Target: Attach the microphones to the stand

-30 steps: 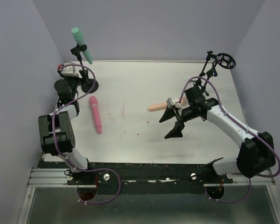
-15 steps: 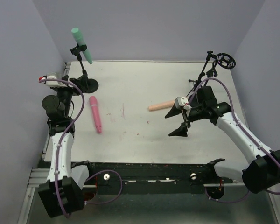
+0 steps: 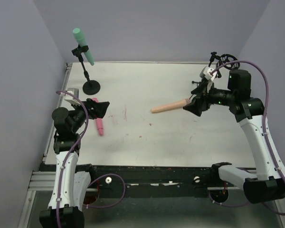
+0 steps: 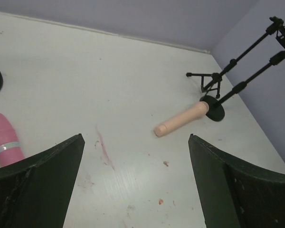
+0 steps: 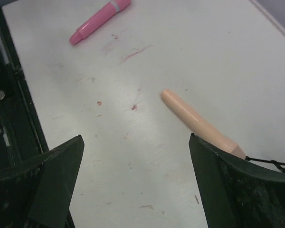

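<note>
White desk [image 3: 147, 142]: teal mic [image 3: 82, 45] mounted; pink mic [image 3: 99, 126] and peach mic [image 3: 168, 106] lie loose. Left hand [image 3: 97, 108] and right hand [image 3: 193, 104] gape wide, empty. Next, likely: grasp one.

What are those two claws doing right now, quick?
Left gripper: open, holding nothing.
Right gripper: open, holding nothing.

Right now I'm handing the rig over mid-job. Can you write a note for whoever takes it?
Left gripper: open, empty, hovering by the pink microphone, which lies on the table.
Right gripper: open, empty, by the peach microphone, which lies near the empty right stands.
Done: teal microphone clipped in the far-left stand.
Left: pink and peach.
</note>
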Controlling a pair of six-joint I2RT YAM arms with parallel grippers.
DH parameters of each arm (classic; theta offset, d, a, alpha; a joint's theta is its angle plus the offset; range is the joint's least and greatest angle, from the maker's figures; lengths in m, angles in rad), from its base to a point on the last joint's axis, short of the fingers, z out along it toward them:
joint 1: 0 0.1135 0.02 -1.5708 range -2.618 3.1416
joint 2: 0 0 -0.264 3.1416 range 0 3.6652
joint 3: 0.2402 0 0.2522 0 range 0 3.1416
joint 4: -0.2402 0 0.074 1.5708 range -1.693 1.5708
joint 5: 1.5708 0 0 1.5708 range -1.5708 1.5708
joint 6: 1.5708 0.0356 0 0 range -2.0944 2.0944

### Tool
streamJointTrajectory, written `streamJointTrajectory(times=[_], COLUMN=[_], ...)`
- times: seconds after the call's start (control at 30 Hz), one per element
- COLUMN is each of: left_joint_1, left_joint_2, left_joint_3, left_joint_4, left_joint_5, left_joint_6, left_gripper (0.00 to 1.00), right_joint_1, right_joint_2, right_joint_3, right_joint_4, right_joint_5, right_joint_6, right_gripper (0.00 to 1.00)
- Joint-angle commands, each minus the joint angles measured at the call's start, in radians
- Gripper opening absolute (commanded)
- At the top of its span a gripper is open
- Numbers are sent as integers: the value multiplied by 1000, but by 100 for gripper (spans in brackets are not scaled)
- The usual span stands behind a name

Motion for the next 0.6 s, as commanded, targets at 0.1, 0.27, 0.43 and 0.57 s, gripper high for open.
streamJointTrajectory(times=[0.1, 0.27, 0.43, 0.57], left_joint_1=[-85, -99, -100, -100], left_joint_2=[-11, -59, -82, -91], left_joint_3=[27, 29, 26, 27], left_joint_4=[-71, -92, -95, -97], left_joint_5=[150, 138, 136, 139], left_joint_6=[-29, -9, -12, -17], left_gripper=[98, 99, 98, 99], right_joint_1=[-183, -347, -369, -369], right_joint_2=[-2, 16, 35, 49], right_joint_3=[149, 143, 109, 79], right_joint_4=[144, 249, 287, 295], right_joint_5=[276, 363, 493, 445], right_joint_6=[475, 679, 626, 509], right_gripper=[100, 100, 100, 100])
